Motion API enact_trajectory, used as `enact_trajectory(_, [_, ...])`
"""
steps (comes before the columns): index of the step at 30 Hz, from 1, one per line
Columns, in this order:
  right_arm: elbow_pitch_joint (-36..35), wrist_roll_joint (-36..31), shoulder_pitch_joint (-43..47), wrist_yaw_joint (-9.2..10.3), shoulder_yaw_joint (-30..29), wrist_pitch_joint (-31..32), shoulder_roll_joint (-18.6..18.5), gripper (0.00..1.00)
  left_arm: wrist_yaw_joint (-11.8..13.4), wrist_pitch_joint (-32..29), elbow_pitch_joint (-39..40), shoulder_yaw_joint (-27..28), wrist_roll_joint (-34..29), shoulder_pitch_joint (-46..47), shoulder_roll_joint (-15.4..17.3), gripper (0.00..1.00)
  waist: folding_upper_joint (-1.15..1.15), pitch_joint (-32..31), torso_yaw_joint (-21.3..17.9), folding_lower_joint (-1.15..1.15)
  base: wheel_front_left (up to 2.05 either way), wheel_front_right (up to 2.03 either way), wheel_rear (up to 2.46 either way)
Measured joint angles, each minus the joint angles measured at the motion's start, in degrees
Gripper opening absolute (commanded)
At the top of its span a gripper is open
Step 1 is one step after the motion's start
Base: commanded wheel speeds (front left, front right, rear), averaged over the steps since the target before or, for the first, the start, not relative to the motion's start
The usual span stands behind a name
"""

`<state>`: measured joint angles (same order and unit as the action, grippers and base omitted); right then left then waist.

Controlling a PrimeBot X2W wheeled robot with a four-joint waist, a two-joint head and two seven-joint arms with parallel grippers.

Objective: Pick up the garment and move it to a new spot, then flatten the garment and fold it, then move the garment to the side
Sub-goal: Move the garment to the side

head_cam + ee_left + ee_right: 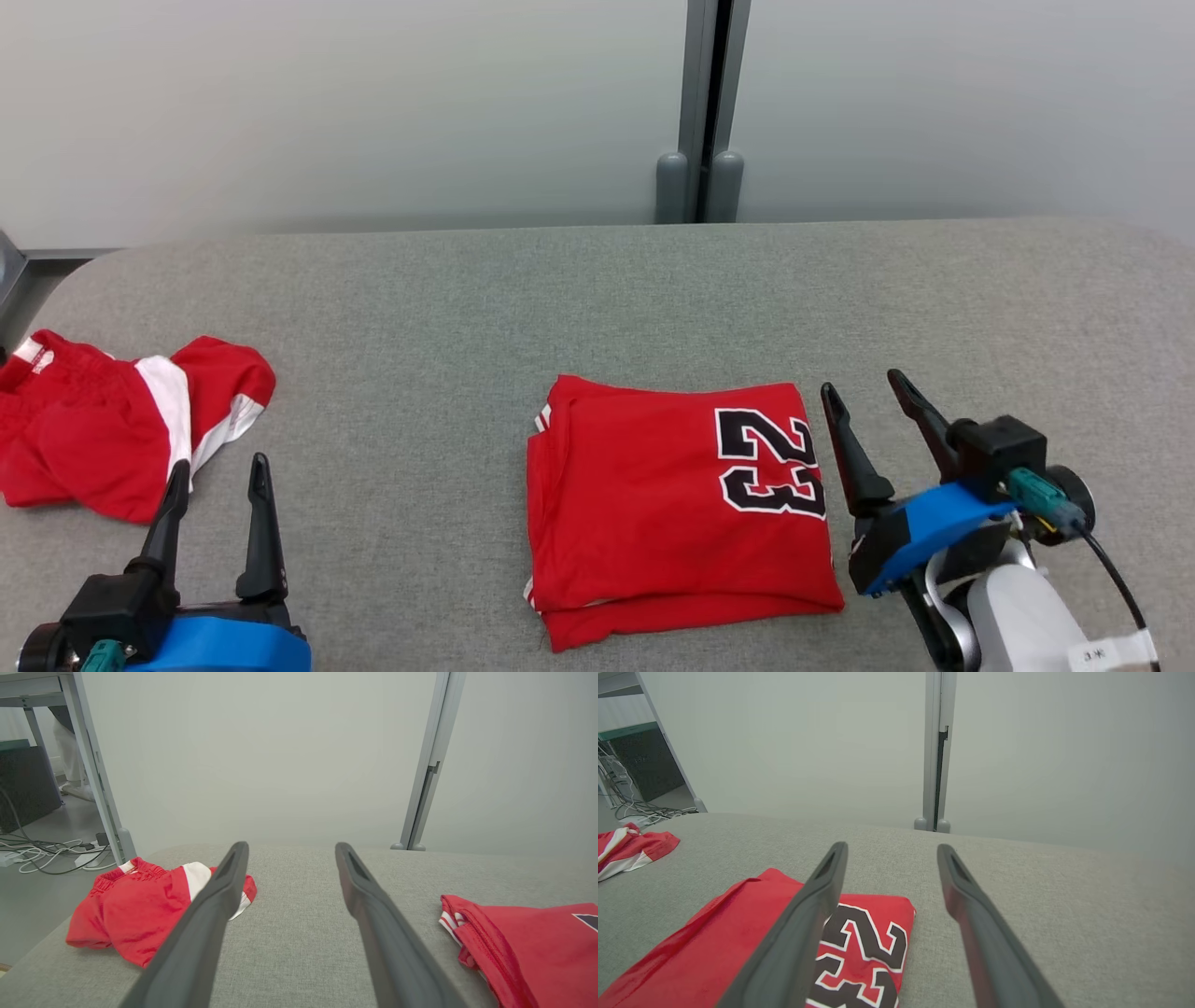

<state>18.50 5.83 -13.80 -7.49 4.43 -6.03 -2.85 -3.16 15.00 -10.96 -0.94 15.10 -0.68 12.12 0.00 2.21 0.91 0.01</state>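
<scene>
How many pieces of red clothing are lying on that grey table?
2: a folded jersey numbered 23 in the middle, and crumpled red-and-white shorts at the far left. None seems hidden.

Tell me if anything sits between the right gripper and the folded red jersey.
Nothing visible does. The right gripper, open, is just right of the folded red jersey, with bare grey table between them. The red shorts lie far off at the table's left end, near the left gripper.

One folded jersey [653, 504], one crumpled garment [93, 439], seemingly shorts, one left end effector [219, 461], one right end effector [861, 381].
</scene>
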Motion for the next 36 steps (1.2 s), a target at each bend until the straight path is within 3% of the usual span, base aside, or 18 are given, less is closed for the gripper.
enact_trajectory(15, [23.03, -1.72, -7.4, 0.0, -0.89, -0.64, 0.01, 1.0, -1.53, 0.0, -0.34, 0.54, -0.57, 3.47, -1.53, 1.0, 0.0, 5.51, 3.4, 0.0, 0.0, 0.0, 0.0])
enact_trajectory(26, [31.0, 3.23, -9.59, 0.1, 3.82, -3.53, -0.38, 1.0, -2.54, 0.0, -1.4, 1.01, -1.54, 5.75, -2.98, 1.0, 0.0, 7.47, 4.16, 0.0, 0.0, 0.0, 0.0])
enact_trajectory(27, [31.3, 4.42, -9.77, 0.11, 4.65, -3.56, -0.52, 0.73, -2.76, 0.0, -1.44, 1.03, -1.58, 5.89, -3.09, 1.0, 0.0, 7.54, 4.23, 0.0, 0.0, 0.0, 0.0])
enact_trajectory(28, [31.39, 5.63, -9.9, 0.11, 5.37, -3.71, -0.56, 0.24, -2.81, 0.0, -1.55, 1.05, -1.58, 5.91, -3.22, 1.0, 0.0, 7.61, 4.28, -0.01, 0.0, 0.0, 0.0])
enact_trajectory(29, [31.61, 6.47, -10.15, 0.11, 5.89, -4.0, -0.6, 0.24, -2.93, 0.0, -1.63, 1.12, -1.6, 5.91, -3.32, 1.0, 0.0, 7.69, 4.3, -0.01, 0.0, 0.0, 0.0])
enact_trajectory(30, [31.95, 6.5, -10.5, 0.11, 6.09, -4.35, -0.54, 0.0, -2.94, 0.0, -1.64, 1.26, -1.68, 5.93, -3.39, 1.0, 0.0, 7.8, 4.26, -0.01, 0.0, 0.0, 0.0])
enact_trajectory(36, [32.75, 5.04, -13.46, -0.07, 4.39, -6.24, -0.67, 0.0, -3.38, 0.0, -1.3, 2.26, -2.0, 6.73, -3.89, 1.0, 0.0, 9.29, 3.45, -0.01, 0.0, 0.0, 0.0])
